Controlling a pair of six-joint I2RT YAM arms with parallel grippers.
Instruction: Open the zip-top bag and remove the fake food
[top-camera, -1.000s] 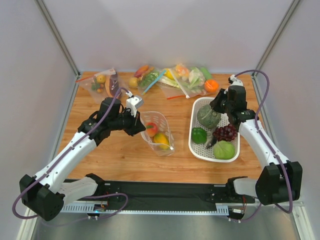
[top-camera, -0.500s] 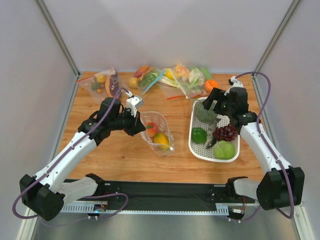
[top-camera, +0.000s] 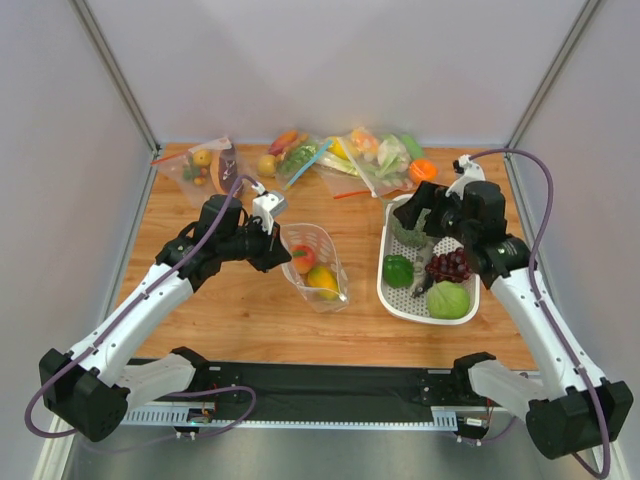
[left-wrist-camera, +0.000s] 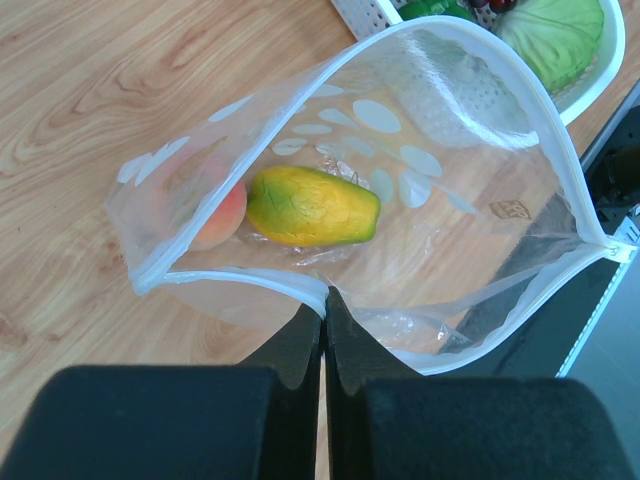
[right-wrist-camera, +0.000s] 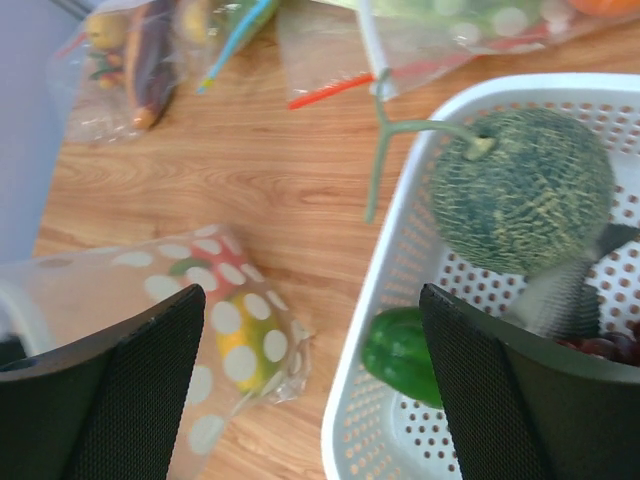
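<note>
The polka-dot zip-top bag (top-camera: 318, 265) lies open on the wood, left of the white basket (top-camera: 385, 288). My left gripper (left-wrist-camera: 325, 300) is shut on the bag's white zip rim (left-wrist-camera: 240, 283) and holds the mouth open. Inside lie an orange-red peach (left-wrist-camera: 215, 215) and a yellow fruit (left-wrist-camera: 312, 207). The grey-green bumpy ball (right-wrist-camera: 525, 190), with its long stem, rests in the basket's (right-wrist-camera: 400, 260) far end. My right gripper (right-wrist-camera: 310, 300) hangs open above the basket's left rim with nothing between its fingers; from above it (top-camera: 412, 215) partly covers the ball.
The basket also holds a glossy green pepper (top-camera: 398, 270), dark grapes (top-camera: 452, 265) and a pale cabbage (top-camera: 448, 300). Clear bags of food (top-camera: 350, 155) lie along the back edge, another bag (top-camera: 205, 165) at back left, and an orange (top-camera: 423, 171).
My right gripper has opened, let go of the grey-green ball in the basket and shifted left and up. The left arm and the bag have not moved.
</note>
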